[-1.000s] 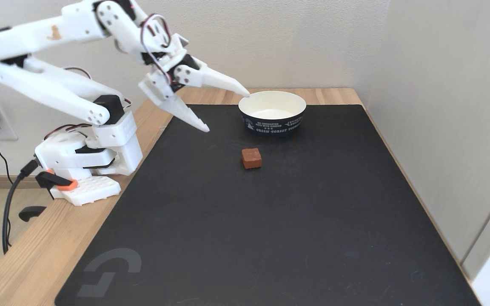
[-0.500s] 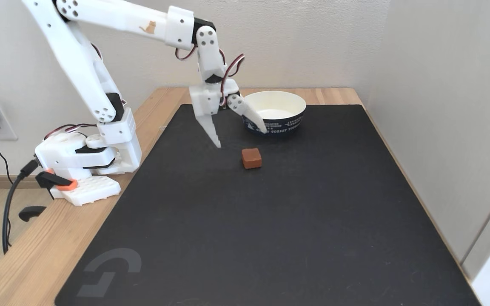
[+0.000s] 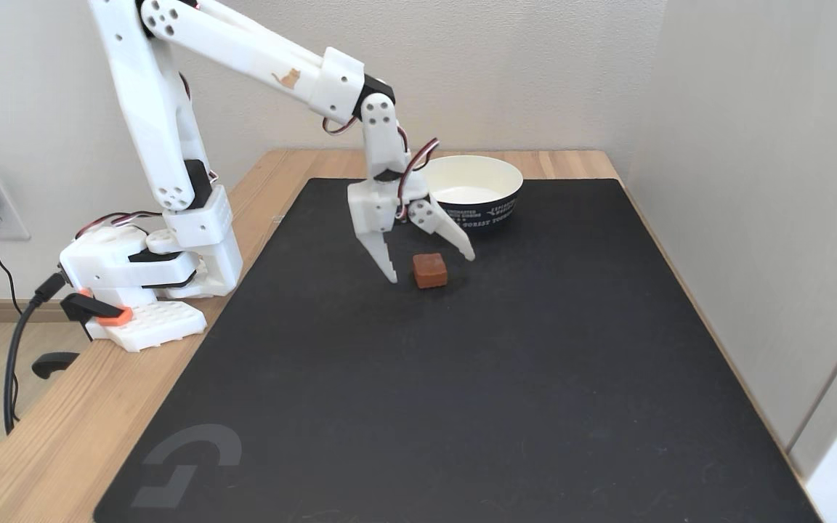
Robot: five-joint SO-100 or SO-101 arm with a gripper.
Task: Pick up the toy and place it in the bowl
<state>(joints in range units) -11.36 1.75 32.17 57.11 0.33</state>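
Reddish-brown and matte, the toy (image 3: pixel 429 270) sits on a black mat (image 3: pixel 462 378) covering the wooden surface (image 3: pixel 48 436), a little in front of the bowl (image 3: pixel 474 190). In the fixed view, the white arm's pincer (image 3: pixel 431 267) points down with its fingers spread wide, one tip on each side of the toy, gripping nothing. The bowl's cream inside holds nothing
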